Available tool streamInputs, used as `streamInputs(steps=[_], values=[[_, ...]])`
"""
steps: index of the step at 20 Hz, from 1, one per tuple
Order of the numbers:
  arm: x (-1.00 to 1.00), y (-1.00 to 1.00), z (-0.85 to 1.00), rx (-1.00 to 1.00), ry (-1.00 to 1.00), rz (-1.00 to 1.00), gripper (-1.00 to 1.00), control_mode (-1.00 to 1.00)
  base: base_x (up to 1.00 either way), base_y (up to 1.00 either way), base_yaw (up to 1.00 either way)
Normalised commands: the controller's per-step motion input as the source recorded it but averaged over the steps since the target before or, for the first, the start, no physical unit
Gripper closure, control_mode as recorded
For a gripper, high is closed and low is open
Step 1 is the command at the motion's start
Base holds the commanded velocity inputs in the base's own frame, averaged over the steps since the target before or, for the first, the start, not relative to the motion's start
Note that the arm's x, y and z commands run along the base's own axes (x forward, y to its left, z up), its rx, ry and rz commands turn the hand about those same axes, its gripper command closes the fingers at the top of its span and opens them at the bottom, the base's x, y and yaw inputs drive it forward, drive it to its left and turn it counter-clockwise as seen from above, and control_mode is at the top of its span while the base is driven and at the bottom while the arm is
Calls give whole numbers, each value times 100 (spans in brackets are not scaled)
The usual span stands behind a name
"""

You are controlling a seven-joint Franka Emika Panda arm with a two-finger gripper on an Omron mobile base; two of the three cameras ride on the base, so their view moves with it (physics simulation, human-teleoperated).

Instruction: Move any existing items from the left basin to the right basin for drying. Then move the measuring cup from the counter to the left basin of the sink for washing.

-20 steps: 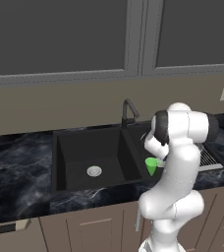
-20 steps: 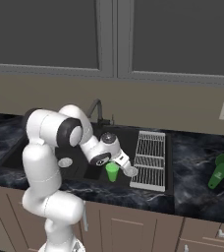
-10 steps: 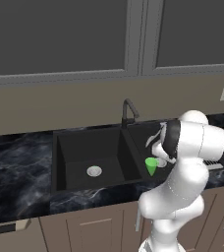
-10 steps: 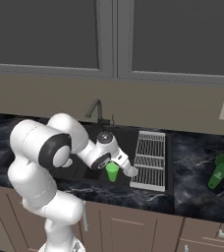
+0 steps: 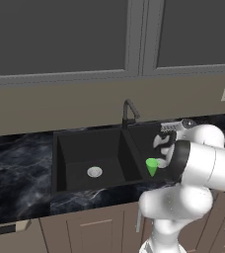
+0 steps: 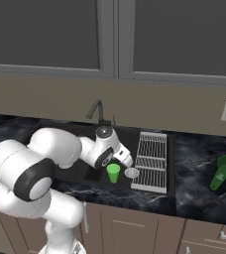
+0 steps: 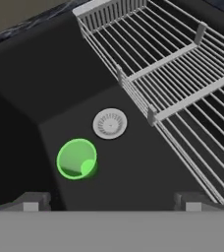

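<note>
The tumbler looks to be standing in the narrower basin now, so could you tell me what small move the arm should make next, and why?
Probably lift the open pincer straight up and out of the right basin. The tumbler stands upright there beside the drain, free of the fingers, so that step looks done. The measuring cup still lies on the counter, to be fetched next.

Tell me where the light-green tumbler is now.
The tumbler stands upright on the right basin floor, beside the silver drain, below the open gripper.
</note>
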Motion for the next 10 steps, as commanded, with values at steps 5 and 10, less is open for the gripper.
streamInputs(steps=[5, 10], values=[[-6, -16, 40, 1, 3, 0, -100, -100, 0, 0, 0], [-1, -25, 29, 1, 6, 0, -100, -100, 0, 0, 0]])
